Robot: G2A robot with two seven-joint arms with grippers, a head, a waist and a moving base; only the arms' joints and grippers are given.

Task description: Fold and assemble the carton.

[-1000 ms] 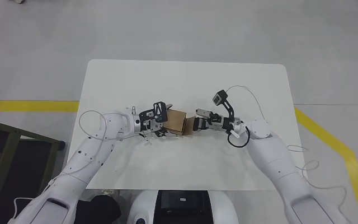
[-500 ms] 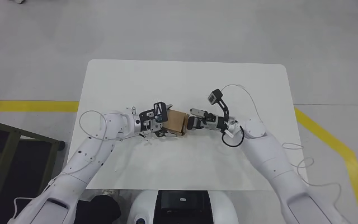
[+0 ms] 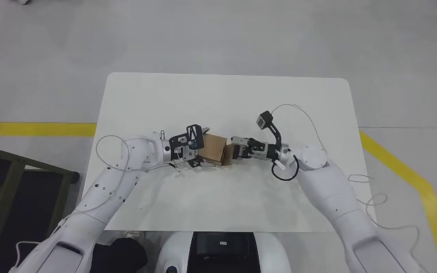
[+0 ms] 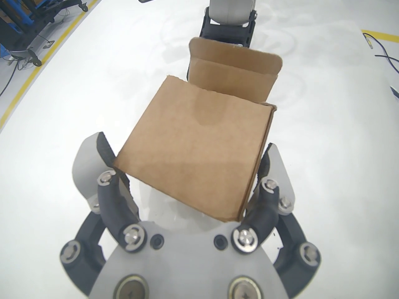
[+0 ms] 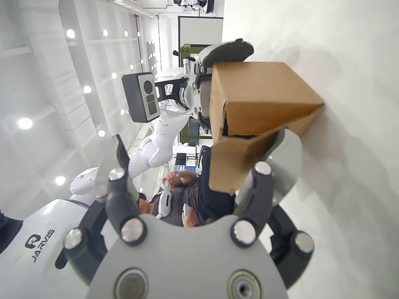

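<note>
The brown carton [image 3: 216, 149] lies on its side on the white table [image 3: 171, 95], near the middle. My left gripper [image 3: 192, 146] is open around the carton [image 4: 199, 144], one finger on each side wall at its closed end. The far end stands open, with a rounded tuck flap [image 4: 233, 73] sticking up. My right gripper [image 3: 237, 149] is at that open end, open wide [image 5: 202, 150]. One of its fingers [image 5: 288, 147] is under the loose flap [image 5: 240, 160]; the other finger [image 5: 120, 157] stands free in the air. The carton's inside is hidden.
A white cable [image 3: 300, 112] loops from the right wrist over the table. The table's far half and near edge hold nothing else. A yellow floor line [image 3: 41, 128] runs beside the table.
My right gripper has shifted slightly closer to the carton's open end, and the right forearm has swung inward. The left gripper and the carton have stayed put.
</note>
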